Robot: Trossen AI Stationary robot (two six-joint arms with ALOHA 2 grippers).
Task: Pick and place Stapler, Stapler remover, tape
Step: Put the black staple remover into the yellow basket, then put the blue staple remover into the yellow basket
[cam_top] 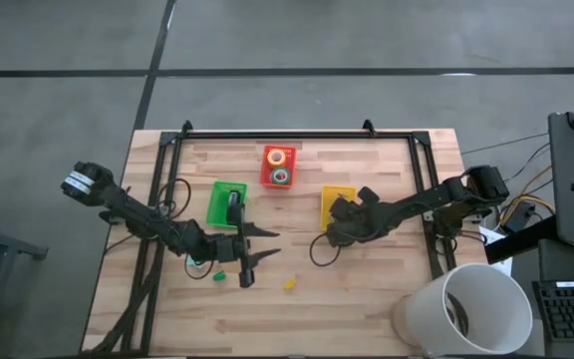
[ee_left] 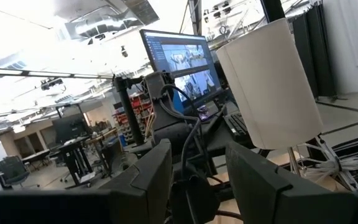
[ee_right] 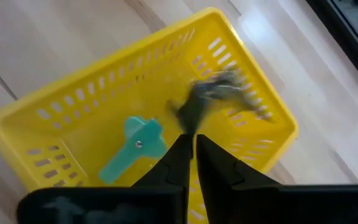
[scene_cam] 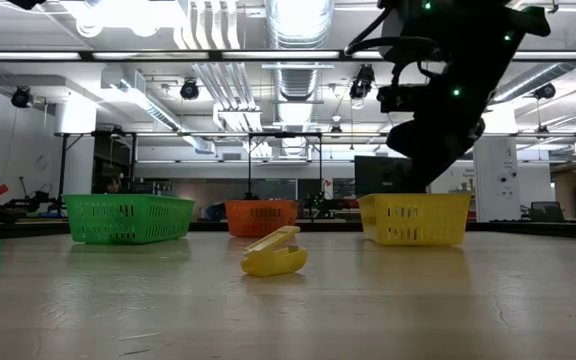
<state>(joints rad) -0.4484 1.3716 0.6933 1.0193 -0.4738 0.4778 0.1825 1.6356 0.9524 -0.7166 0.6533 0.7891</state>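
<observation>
Small yellow plastic staple remover (scene_cam: 274, 253): one, shiny and rounded, lying alone on the smooth wood table (cam_top: 367, 299), at 6 o'clock.
Left gripper (cam_top: 262, 246): dark fingers spread wide, holding nothing, near the middle of the table.
Right gripper (ee_right: 193, 144): fingertips nearly together, just letting go of a dark metallic object, over the yellow slotted plastic basket (ee_right: 42, 114).
Teal flat plastic remover (ee_right: 133, 146): one, inside that basket.
Green plastic basket (cam_top: 216, 189): holds the small black bar-shaped stapler (cam_top: 233, 204).
Red plastic basket (cam_top: 267, 178): at 12 o'clock, holds ring-shaped tape rolls (cam_top: 278, 168).

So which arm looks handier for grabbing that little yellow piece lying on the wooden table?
Probably the left: its pincer hangs open beside the small yellow piece, while the right pincer is over the yellow basket.
</observation>
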